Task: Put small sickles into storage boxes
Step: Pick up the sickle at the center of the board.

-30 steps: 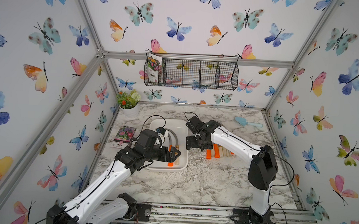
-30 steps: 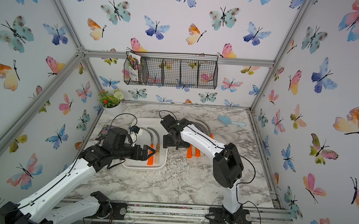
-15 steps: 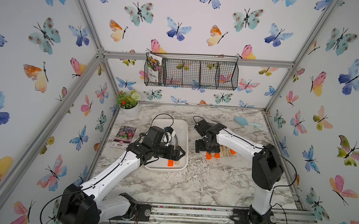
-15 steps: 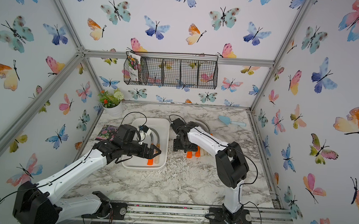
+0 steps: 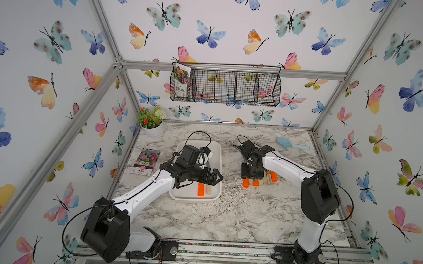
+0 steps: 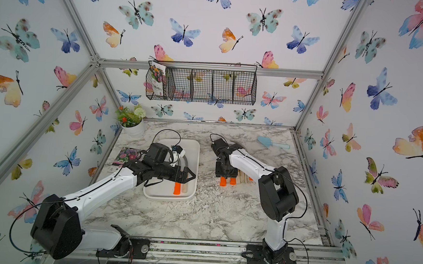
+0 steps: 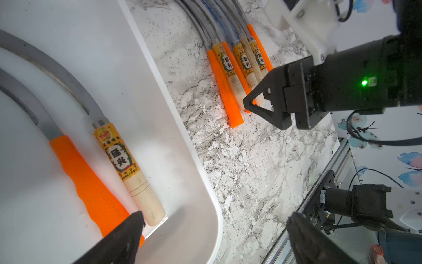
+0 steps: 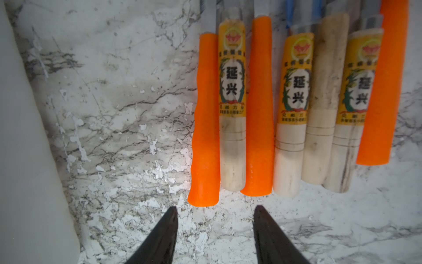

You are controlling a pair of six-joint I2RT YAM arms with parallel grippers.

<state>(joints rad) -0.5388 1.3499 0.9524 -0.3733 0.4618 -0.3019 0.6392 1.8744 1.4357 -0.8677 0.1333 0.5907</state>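
The white storage tray (image 5: 191, 198) sits left of centre on the marble tabletop (image 5: 225, 219). Two small sickles lie side by side in its right part, handles toward the near edge: an orange-handled sickle (image 7: 91, 182) and a wooden-handled sickle (image 7: 127, 166) with a yellow label. The left claw (image 7: 214, 217) hovers over the tray's near right corner, spread wide and empty. To the right of the tray, apart from it, a row of seven sickles (image 8: 285, 102) lies packed together, handles near and blades far. The right claw (image 8: 215, 212) hangs over the near ends of the row's left side, by the leftmost orange handle (image 8: 204, 137). Its fingers are partly apart with nothing between them. A light blue trowel (image 5: 291, 144) lies at the far right.
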